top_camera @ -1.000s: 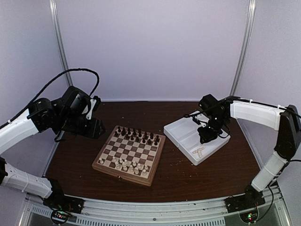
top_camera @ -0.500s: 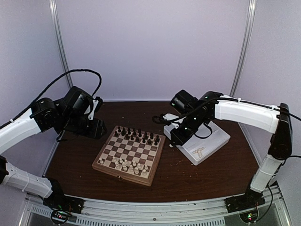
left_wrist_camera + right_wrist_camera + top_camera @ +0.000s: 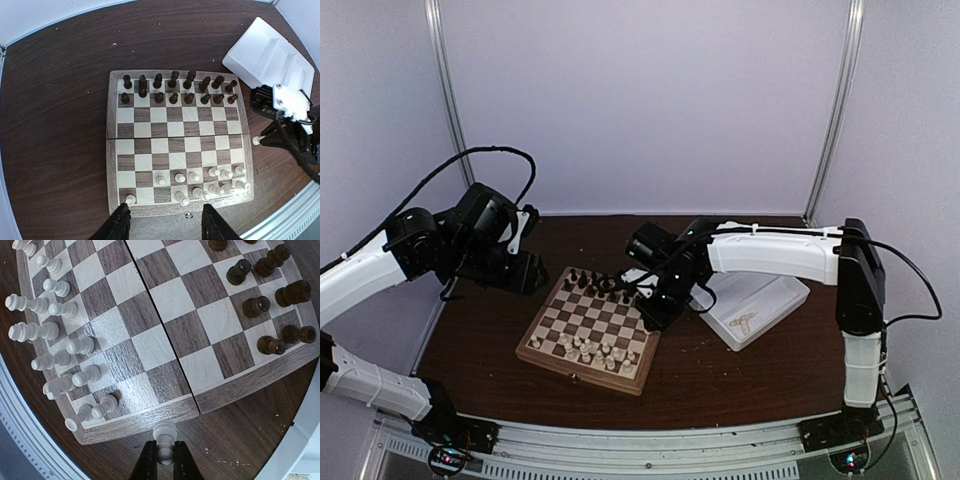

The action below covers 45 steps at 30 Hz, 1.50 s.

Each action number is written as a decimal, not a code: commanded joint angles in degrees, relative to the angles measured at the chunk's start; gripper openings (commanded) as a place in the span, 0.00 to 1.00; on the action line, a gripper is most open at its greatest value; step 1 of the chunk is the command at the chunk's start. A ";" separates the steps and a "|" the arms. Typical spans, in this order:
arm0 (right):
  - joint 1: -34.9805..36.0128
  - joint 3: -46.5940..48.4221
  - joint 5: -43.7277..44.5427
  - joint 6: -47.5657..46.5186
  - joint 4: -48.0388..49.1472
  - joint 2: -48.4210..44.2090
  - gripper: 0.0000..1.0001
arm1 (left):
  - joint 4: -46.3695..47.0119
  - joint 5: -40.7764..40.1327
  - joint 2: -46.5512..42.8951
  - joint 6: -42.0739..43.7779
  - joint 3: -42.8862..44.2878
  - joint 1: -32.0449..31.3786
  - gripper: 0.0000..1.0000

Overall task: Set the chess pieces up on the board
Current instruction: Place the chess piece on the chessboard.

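The board [image 3: 570, 367] lies mid-table, with dark figures [image 3: 175, 87] filling its two far rows. Several cream chess pieces [image 3: 215, 173] stand in the two near rows, mostly toward the right. My right gripper [image 3: 164, 449] is shut on a cream pawn [image 3: 164, 431], which hangs just off the board's right frame [image 3: 140, 416] above the table. The top view shows that gripper [image 3: 655, 310] at the board's right edge. My left gripper [image 3: 165, 226] hovers high over the board's near edge, open with nothing between its fingers.
A white tray [image 3: 775, 290] sits right of the board with a few cream pieces [image 3: 743, 322] lying in it. The right arm stretches across from the right side. The left arm [image 3: 470, 245] is raised at the back left.
The right arm has swung left from the white tray to the board's right edge, carrying the cream pawn. The left arm has barely moved.
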 commanded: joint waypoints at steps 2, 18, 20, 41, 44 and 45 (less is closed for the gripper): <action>1.70 3.45 2.80 1.13 -0.38 3.42 0.09 | 1.84 0.27 -1.37 0.46 -0.89 0.42 0.49; 3.58 7.37 7.31 1.35 -3.34 8.05 0.12 | 1.83 0.44 -1.47 0.31 -1.31 0.37 0.49; 3.58 7.53 7.41 1.39 -3.58 8.28 0.12 | 1.84 0.49 -1.38 0.27 -1.21 0.37 0.49; 3.95 8.98 9.55 1.15 -3.12 4.99 0.35 | 1.84 0.78 -1.23 0.46 -1.03 0.37 0.50; 3.95 8.31 10.35 0.97 -2.14 2.20 0.40 | 1.84 1.14 -0.80 0.52 -0.96 0.40 0.50; 3.95 7.74 10.59 0.98 -1.47 1.06 0.40 | 1.84 1.37 -0.64 0.57 -0.94 0.38 0.50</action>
